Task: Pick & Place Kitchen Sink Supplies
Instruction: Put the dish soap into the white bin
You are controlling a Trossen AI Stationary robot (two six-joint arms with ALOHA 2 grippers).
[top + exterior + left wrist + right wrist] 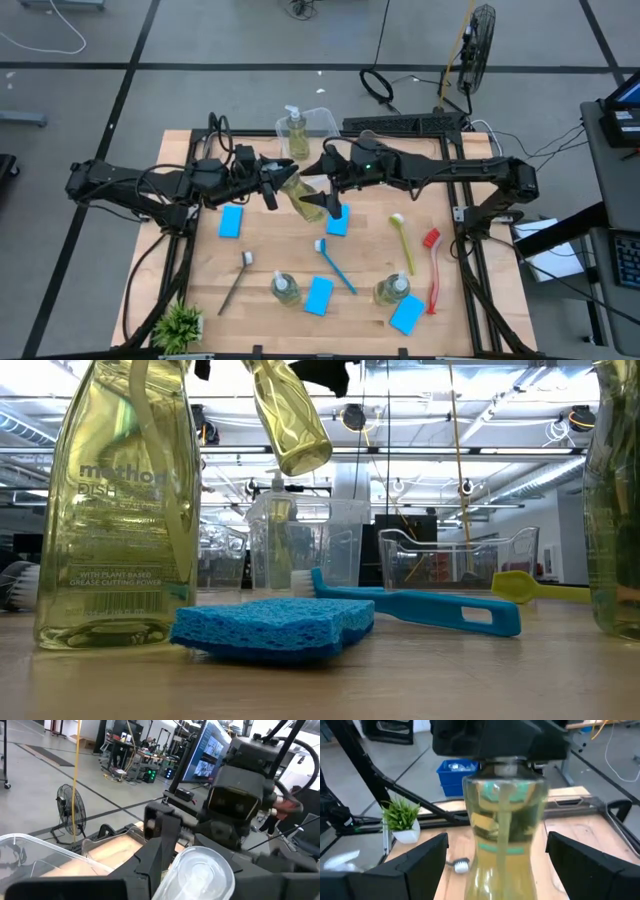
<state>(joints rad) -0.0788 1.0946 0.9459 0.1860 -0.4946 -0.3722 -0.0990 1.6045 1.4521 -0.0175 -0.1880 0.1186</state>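
Aloft, soap bottle [303, 194] tilted base-rightward

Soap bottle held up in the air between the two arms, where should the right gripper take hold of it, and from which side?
Probably the wide lower body, coming from the base end. The soap bottle hangs tilted, with the left gripper clamped on its pump end, so only the body is free. The right gripper faces it from the opposite side, fingers open on either side of the body, ready to close across it.

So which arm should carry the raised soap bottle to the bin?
Probably right: the left end effector grips the soap bottle by its neck, near the clear bin; the right end effector is open, fingers either side of it.
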